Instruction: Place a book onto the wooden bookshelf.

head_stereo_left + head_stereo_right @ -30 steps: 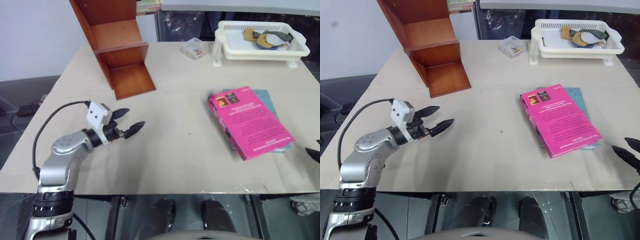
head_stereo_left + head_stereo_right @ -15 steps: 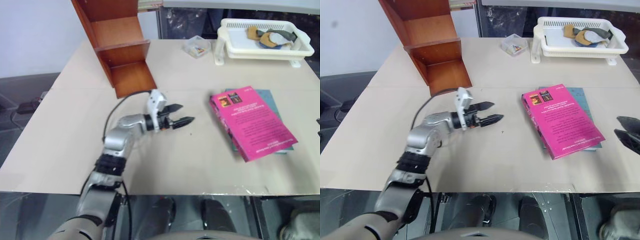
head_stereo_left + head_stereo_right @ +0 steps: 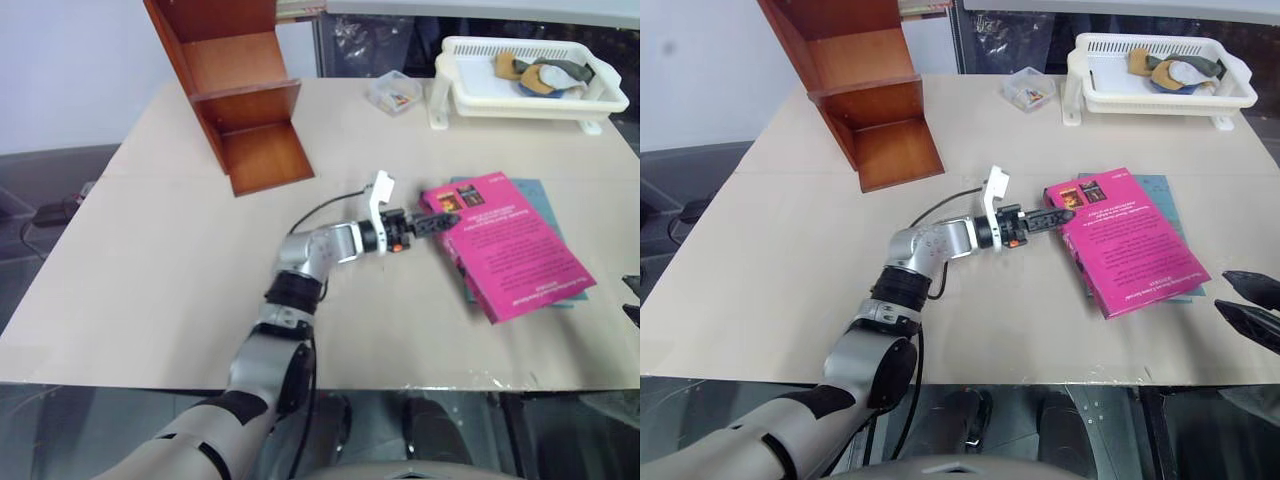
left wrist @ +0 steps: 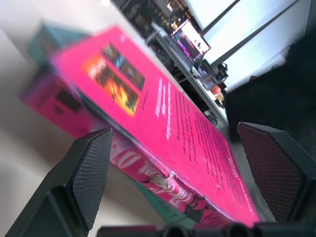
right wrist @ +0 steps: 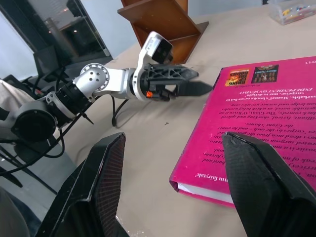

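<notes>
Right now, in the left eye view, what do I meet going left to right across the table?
Reddish-brown wooden bookshelf → left gripper with open black fingers → bright magenta-pink paperback book → white plastic basket tray at the far right.

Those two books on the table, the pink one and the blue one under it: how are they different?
The pink book lies on top with its cover in full view, white text and two small pictures; the teal-blue book lies beneath, with just an edge and a corner peeking out. The open left gripper has its tips at the pink book's left edge; nothing reaches for the blue one. Both lie flat on the table at different slants.
</notes>
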